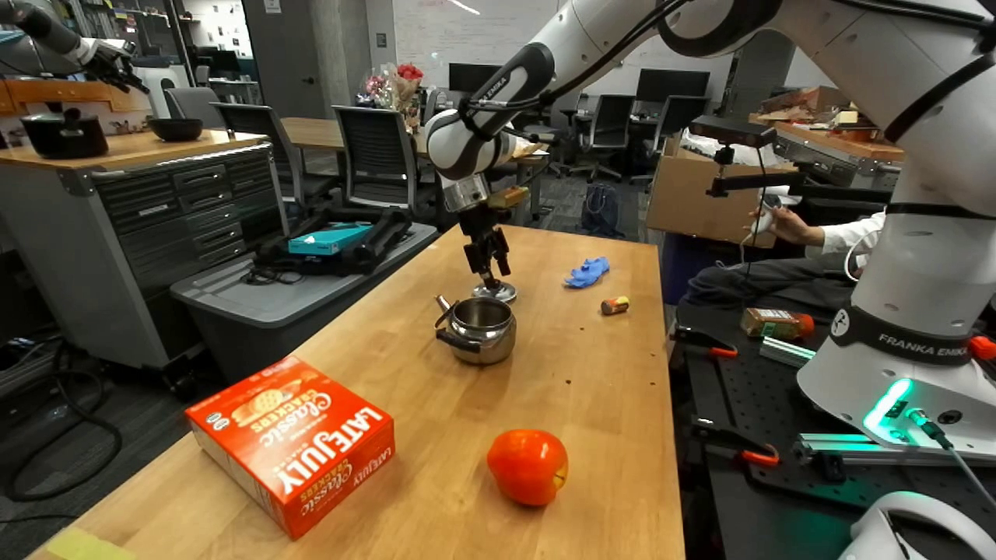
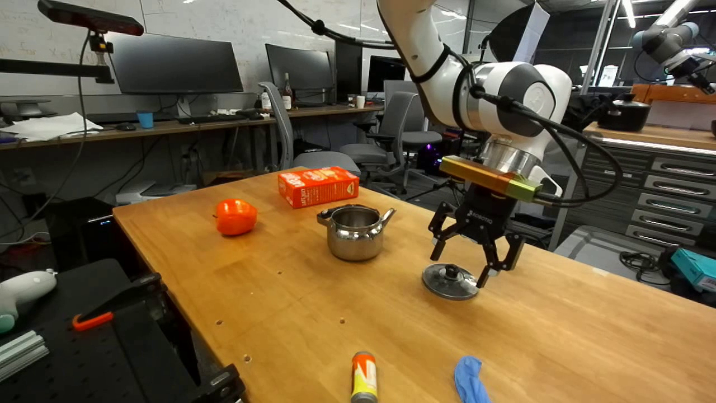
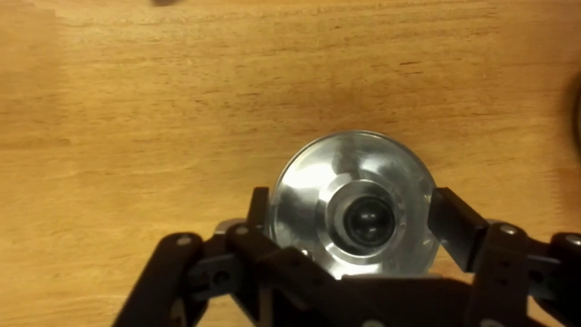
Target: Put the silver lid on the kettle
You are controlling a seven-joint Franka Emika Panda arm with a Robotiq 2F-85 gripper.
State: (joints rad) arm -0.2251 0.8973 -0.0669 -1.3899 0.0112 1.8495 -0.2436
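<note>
The black two-finger gripper (image 2: 457,271) is placed over the round, shiny silver metal lid (image 3: 349,195), and its fingers (image 3: 454,222) are spread wide, holding nothing. The lid lies flat on the light-brown wooden table (image 2: 291,358), with its small round black knob (image 3: 369,221) facing upward.

For the coming move, the important relation is that of the knob to the two fingertips. In the wrist view, taking the top as twelve o'clock, one fingertip stands at the lid's nine o'clock, just beside the rim, and the other at its three o'clock, where it covers a little of the rim. The knob is between them, a little toward four o'clock from the middle of the gap. The lid is round, so it has no long axis; the line from nine to three seems to me suitable for taking the knob. Whether the fingertips touch the lid, or how low they are against the knob, I cannot tell.

The small squat kettle of shiny silver metal (image 2: 356,238), with a black handle (image 1: 457,340), stands upright near the lid, its mouth uncovered; in an exterior view it is toward ten o'clock from the lid. I judge that the step in hand is grasping: the fingers may shift slightly toward the wrist view's four o'clock, then close on the knob.
</note>
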